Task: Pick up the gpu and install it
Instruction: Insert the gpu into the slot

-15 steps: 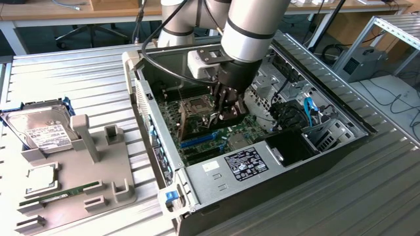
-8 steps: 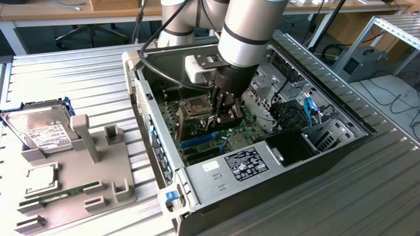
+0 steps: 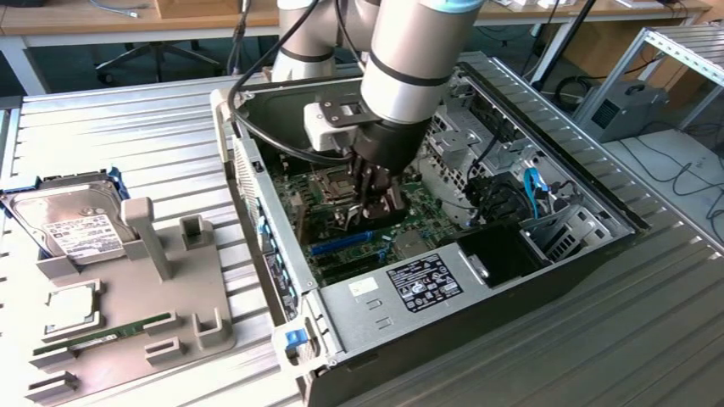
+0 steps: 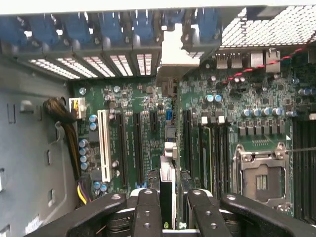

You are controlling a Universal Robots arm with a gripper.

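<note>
Open PC case (image 3: 543, 153) lies on its side on the ribbed metal tabletop (image 3: 125, 136), motherboard (image 3: 425, 208) facing up. Inside: empty CPU socket (image 3: 336, 182), blue slots (image 3: 339, 243), drive cage, blue cable (image 3: 534, 182), power supply (image 3: 413, 288) with label at the near end.

Arm reaches down into the case. Gripper (image 3: 377, 208) sits low over the board, fingers (image 4: 146, 212) clenched on the gpu (image 4: 168, 163), held edge-on. In the wrist view the card stands upright over an expansion slot, its silver bracket (image 4: 174, 49) up against the rear slot openings (image 4: 118, 64). Cannot tell if it is fully seated. White slot (image 4: 103, 143) beside it, CPU socket further off.

Grey parts tray (image 3: 136, 322) on the exterior view's left, well apart from the case. It holds a hard drive (image 3: 68, 225) with white label, a CPU chip (image 3: 70, 305) and a green memory stick (image 3: 108, 332); tall card holder (image 3: 145, 233) stands empty.

Room: wooden desk (image 3: 114, 17) and office chair base (image 3: 158, 55) behind, aluminium frame (image 3: 667, 51) on the exterior view's right, cables on floor.
</note>
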